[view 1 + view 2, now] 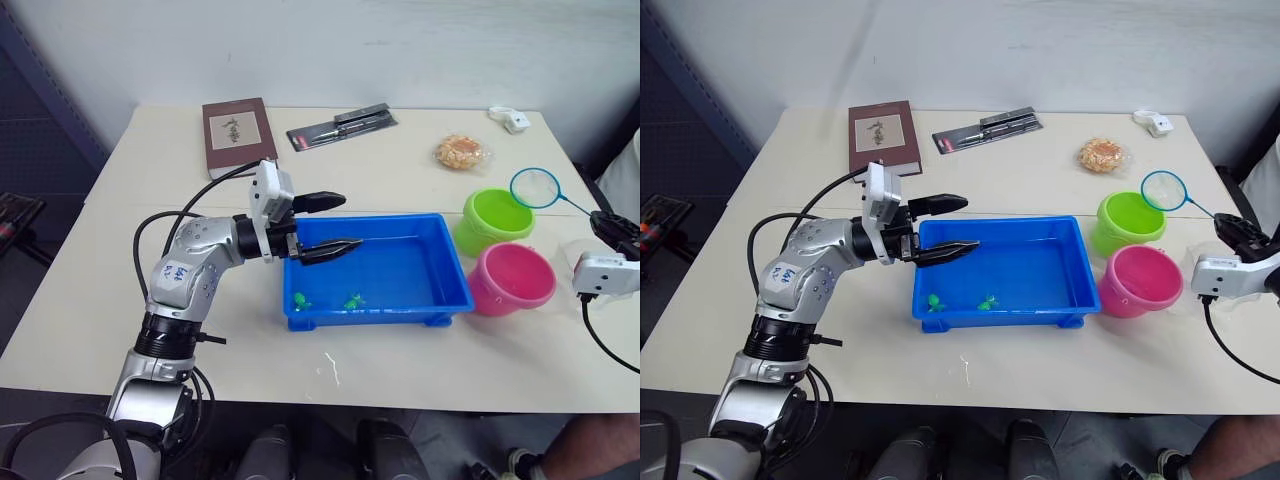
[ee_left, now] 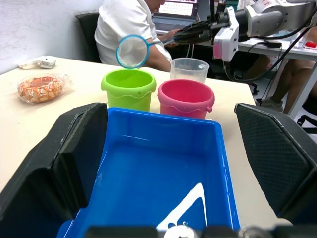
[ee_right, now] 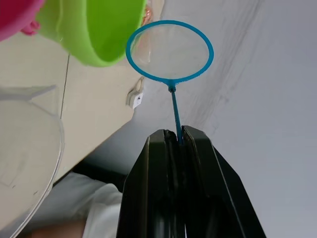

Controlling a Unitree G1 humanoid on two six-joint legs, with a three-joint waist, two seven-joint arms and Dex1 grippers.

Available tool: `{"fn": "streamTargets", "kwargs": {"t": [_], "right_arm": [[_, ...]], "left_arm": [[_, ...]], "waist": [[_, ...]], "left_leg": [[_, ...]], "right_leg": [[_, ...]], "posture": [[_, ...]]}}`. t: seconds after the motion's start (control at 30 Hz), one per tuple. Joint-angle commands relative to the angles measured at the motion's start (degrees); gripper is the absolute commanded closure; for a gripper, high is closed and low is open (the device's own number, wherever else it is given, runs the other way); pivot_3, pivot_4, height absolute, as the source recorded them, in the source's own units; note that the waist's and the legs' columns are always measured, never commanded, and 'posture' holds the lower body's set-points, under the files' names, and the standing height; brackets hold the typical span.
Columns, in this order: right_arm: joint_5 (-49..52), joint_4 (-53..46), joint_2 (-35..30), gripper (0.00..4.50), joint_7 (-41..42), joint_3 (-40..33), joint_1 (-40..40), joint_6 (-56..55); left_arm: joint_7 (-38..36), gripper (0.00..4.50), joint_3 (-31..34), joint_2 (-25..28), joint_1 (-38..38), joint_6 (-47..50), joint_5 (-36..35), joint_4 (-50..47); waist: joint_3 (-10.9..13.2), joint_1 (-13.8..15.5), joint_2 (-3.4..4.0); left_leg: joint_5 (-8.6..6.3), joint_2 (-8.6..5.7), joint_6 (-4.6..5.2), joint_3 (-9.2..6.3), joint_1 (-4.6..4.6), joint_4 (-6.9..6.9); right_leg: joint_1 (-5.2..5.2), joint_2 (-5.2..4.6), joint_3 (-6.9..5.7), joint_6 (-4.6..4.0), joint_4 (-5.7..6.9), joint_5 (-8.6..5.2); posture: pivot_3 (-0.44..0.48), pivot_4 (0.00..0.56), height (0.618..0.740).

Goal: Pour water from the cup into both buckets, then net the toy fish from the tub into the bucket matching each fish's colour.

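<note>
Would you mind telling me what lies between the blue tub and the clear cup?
The lime green bucket and the pink bucket stand between the tub and the cup, seen in the left wrist view.

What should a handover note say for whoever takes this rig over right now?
Left gripper: open, empty, at the left end of the blue tub.
Right gripper: shut on the net by its stick; the hoop is held in the air above the green bucket.
Pink bucket stands beside the green one, to the right of the tub. The clear cup stands upright to the right of the buckets.
Two green fish lie in the tub near its front wall; no pink fish visible there.
Bucket contents cannot be made out, so pouring cannot be confirmed.
Left to do: net the green fish into the green bucket.
</note>
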Motion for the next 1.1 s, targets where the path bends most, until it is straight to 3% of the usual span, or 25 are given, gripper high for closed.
{"fn": "streamTargets", "kwargs": {"t": [0.03,0.17,0.27,0.4,0.53,0.83,1.1], "right_arm": [[25.66,-8.34,1.82,4.5,19.31,-3.05,-1.84,3.6],[49.4,-23.61,3.59,4.5,39.72,-1.46,-1.6,20.15],[52.3,-29.58,3.74,4.5,47.38,1.49,-1.58,27.4],[47.93,-32.58,5.64,4.5,51.35,6.92,-3.93,32.62],[37.66,-28.55,8.17,4.5,53.63,13.2,-7.9,29.38],[27.77,-19.76,15.88,4.5,60.36,21.12,-17.6,20.61],[29.29,-18.14,23.19,4.5,68.26,24.0,-24.6,25.75]], "left_arm": [[-4.23,0.11,3.51,4.32,1.49,-2.25,-1.43,-1.21],[-10.64,0.11,5.01,12.13,4.11,-3.0,-1.02,0.22],[-14.65,0.11,5.57,16.71,5.58,-4.02,-0.89,0.85],[-19.78,0.11,6.06,22.3,7.88,-3.48,-1.49,-0.22],[-22.16,0.11,5.05,25.75,9.62,-1.87,-1.6,-3.09],[-23.05,0.11,1.56,27.59,8.48,0.64,0.41,-5.72],[-22.14,0.11,-0.26,26.33,5.75,1.04,0.76,-5.57]], "waist": [[0.0,-0.32,0.0],[0.01,-0.98,0.01],[0.01,-0.8,0.01],[0.03,0.44,-0.02],[0.03,0.75,-0.02],[0.05,0.13,-0.02],[0.06,0.2,-0.02]], "left_leg": [[0.0,0.02,0.0,0.0,0.0,0.0],[-0.01,0.15,-0.05,-0.11,0.02,-0.01],[-0.02,0.12,-0.03,-0.17,0.0,0.03],[-0.07,0.07,0.05,-0.19,-0.05,0.13],[-0.1,-0.01,0.11,-0.24,-0.18,0.23],[-0.11,-0.01,0.11,-0.22,-0.19,0.23],[-0.12,0.02,0.08,-0.22,-0.2,0.24]], "right_leg": [[0.0,0.02,0.0,0.0,-0.01,0.0],[0.04,0.1,-0.08,0.0,0.01,0.0],[0.06,0.03,-0.13,-0.01,0.0,0.0],[0.06,-0.04,-0.14,-0.02,-0.02,-0.01],[0.03,-0.11,-0.19,-0.02,-0.02,-0.01],[-0.03,-0.06,-0.19,-0.02,0.03,-0.01],[-0.05,-0.04,-0.19,-0.03,0.04,-0.01]], "posture": [[0.0,0.15,0.738],[0.0,0.15,0.738],[0.0,0.15,0.738],[0.0,0.15,0.738],[0.0,0.15,0.738],[0.0,0.15,0.738],[0.0,0.15,0.738]]}}
